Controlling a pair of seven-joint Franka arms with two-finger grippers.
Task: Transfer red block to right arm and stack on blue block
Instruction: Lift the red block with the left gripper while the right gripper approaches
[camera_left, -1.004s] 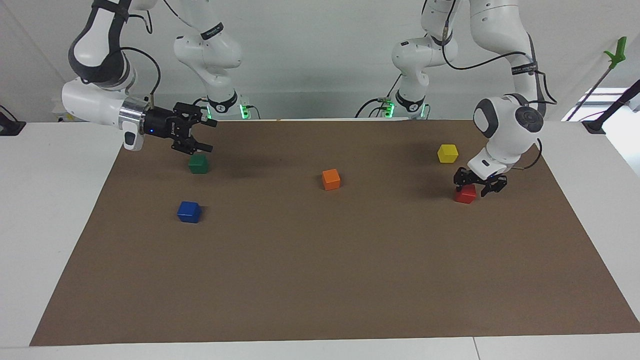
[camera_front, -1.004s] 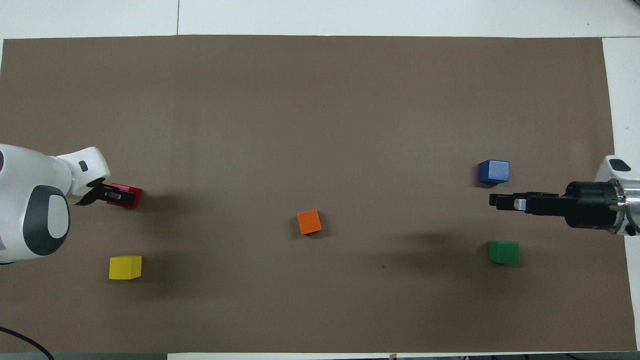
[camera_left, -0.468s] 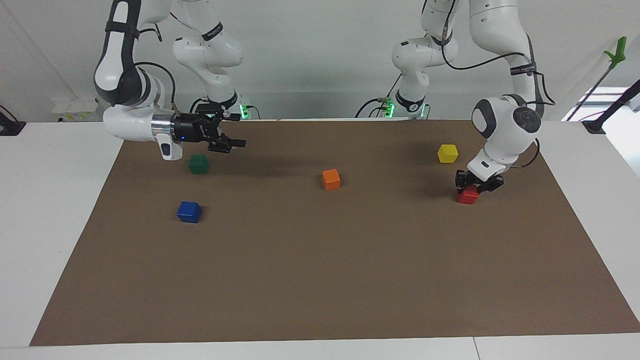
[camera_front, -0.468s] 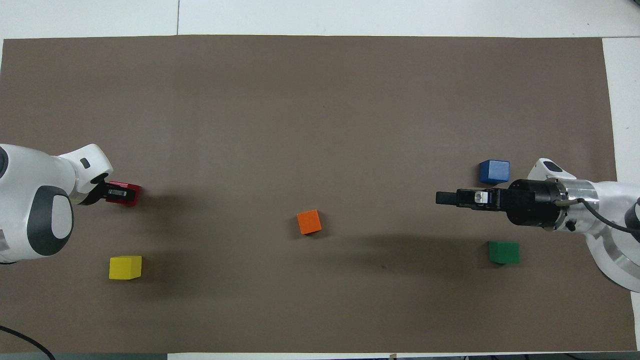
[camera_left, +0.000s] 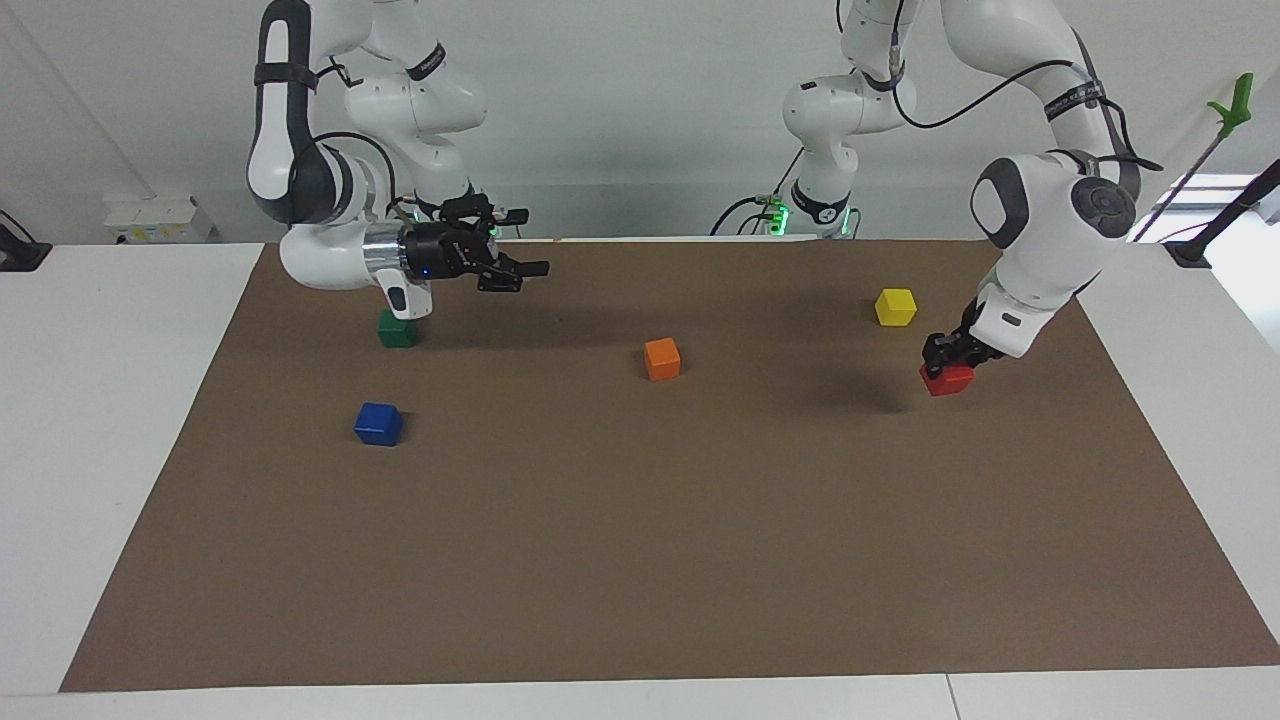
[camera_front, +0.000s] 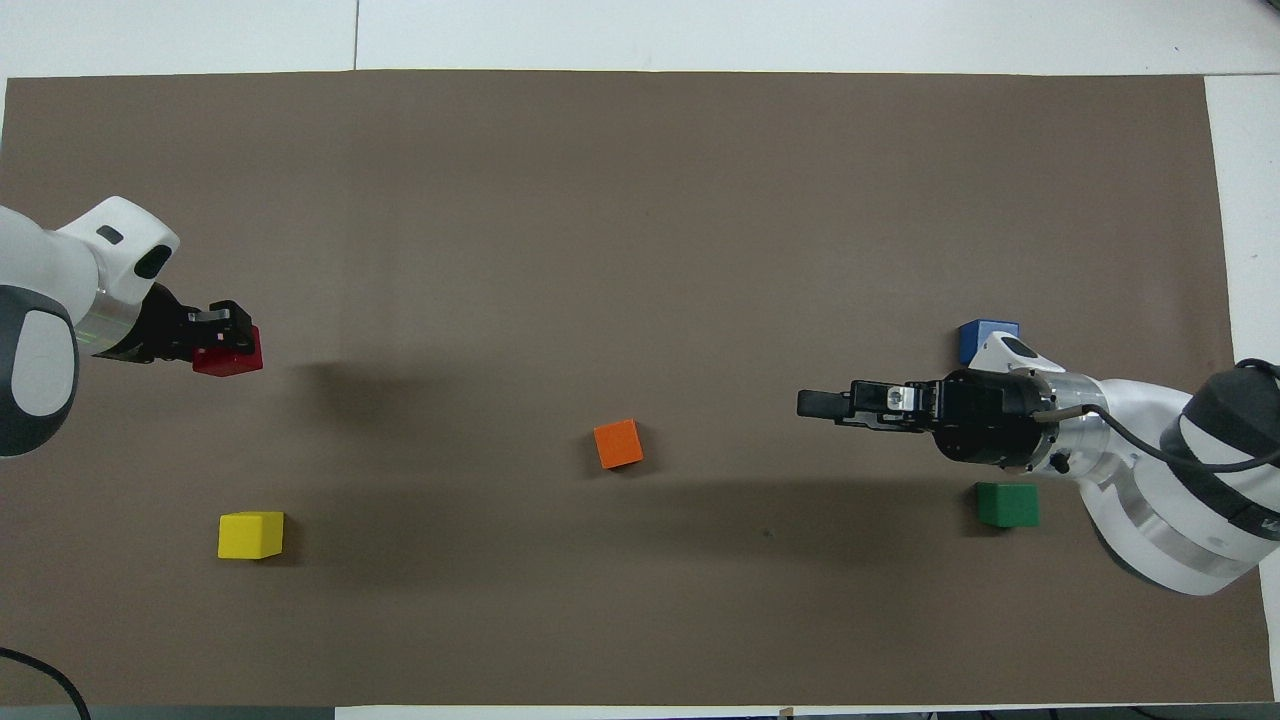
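1. Brown mat (camera_left: 640, 520) covers the white table; five cubes are spread over it.
2. We see the left gripper (camera_left: 948, 362) clamped on the red block (camera_left: 948, 380) at the left arm's end of the mat, and going by its shadow the block looks well clear of the surface.
3. Right gripper (camera_left: 520, 270) hangs with fingers spread and empty, pointing sideways toward the mat's middle, over bare mat beside the green cube (camera_left: 397, 328).
4. Key relation: the red block lies well apart from the right gripper, along the table's long axis, with the orange cube (camera_left: 662, 358) roughly between them.
5. We judge the handover needs both arms to meet near the middle, above the orange cube.
6. Blue block (camera_left: 379, 423) sits at the right arm's end, farther from the robots than the green cube, nothing on it; the right arm is far nearer to it.
7. Yellow cube (camera_left: 895, 306) sits near the red block, nearer the robots.
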